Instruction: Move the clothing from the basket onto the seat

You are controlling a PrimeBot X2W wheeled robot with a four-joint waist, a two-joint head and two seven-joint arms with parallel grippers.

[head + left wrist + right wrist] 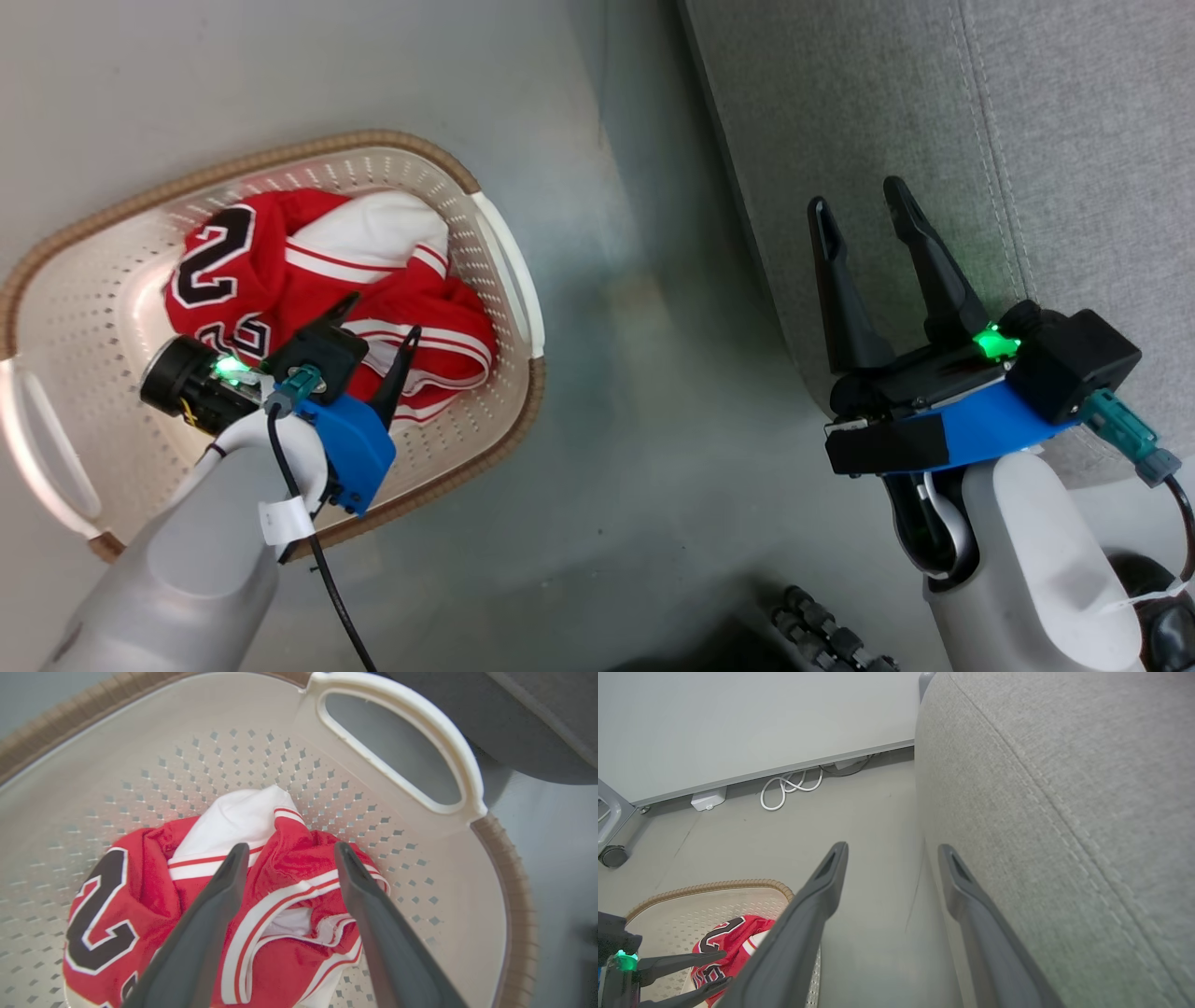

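As seen from the head camera, the basket (280,154) stands on the grey floor (635,392) at the left with the clothing (266,289) heaped inside it, a red bundle with white stripes and black-and-white numerals; the left gripper (382,315) hangs over this heap with its two fingers spread and nothing between them, while the right gripper (857,193), likewise spread and empty, is close beside the seat (934,112), the light-grey cushion at the right, well apart from the basket. In the left wrist view, the left fingers (205,924) straddle a striped red fold of the clothing, their tips low over the fabric; whether they touch it cannot be told. The garments lie against the perforated basket wall below a white handle (437,728). In the right wrist view, the right fingers (808,924) stand wide apart, gripping nothing, with the floor between them and the seat's stitched seam (1064,833) running along the right side; the basket, the clothing and the left gripper's tips appear at the lower left, and a white cable (789,786) lies coiled at the wall base
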